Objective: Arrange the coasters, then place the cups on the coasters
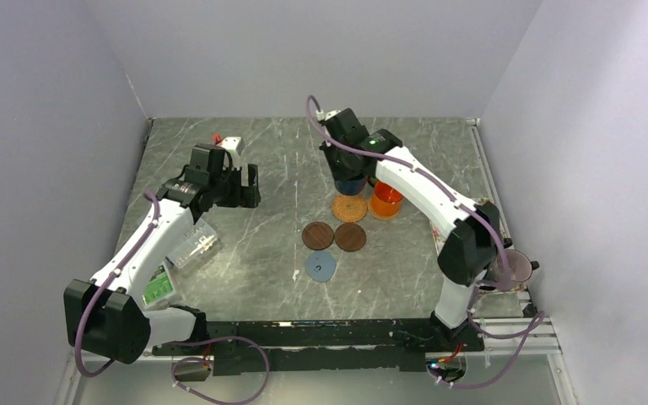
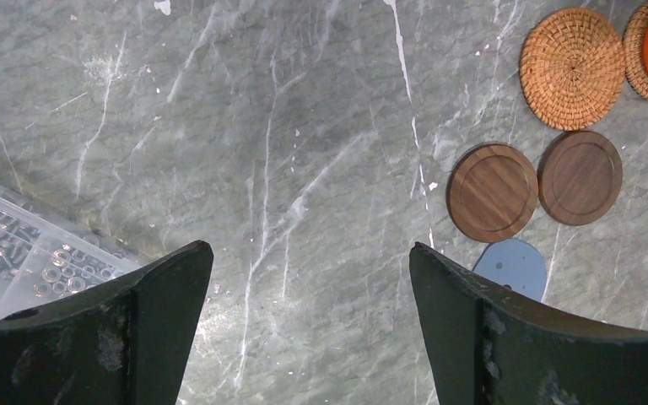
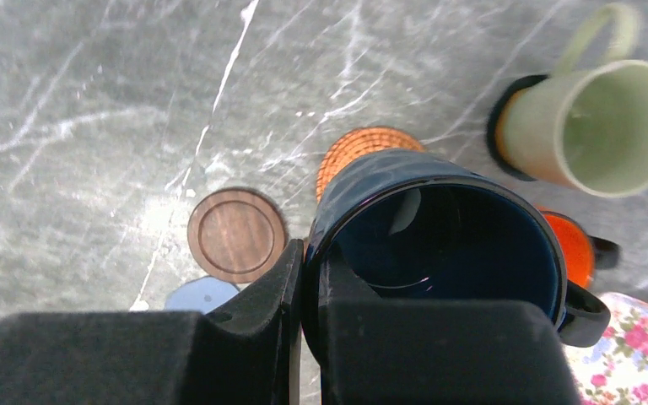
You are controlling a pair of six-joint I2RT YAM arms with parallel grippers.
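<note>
- My right gripper (image 3: pixel 304 274) is clenched on the rim of the dark blue cup (image 3: pixel 439 245); a tan woven coaster (image 3: pixel 363 148) shows just beyond it.
- My left gripper (image 2: pixel 312 278) is spread wide, holding nothing; two dark brown coasters (image 2: pixel 491 191) lie ahead-right.

Left arm (image 1: pixel 135 249), right arm (image 1: pixel 413 181): white shells, black joints.
Blocky black housings at shoulders and elbows; a purple cable (image 1: pixel 310 110) loops along each arm. Left pincer (image 2: pixel 312 253) fingers (image 2: pixel 135 329) matte black, scuffed grey.

Left gripper (image 2: pixel 307 253) wide (right gripper (image 3: pixel 310 272) pinched)
</note>
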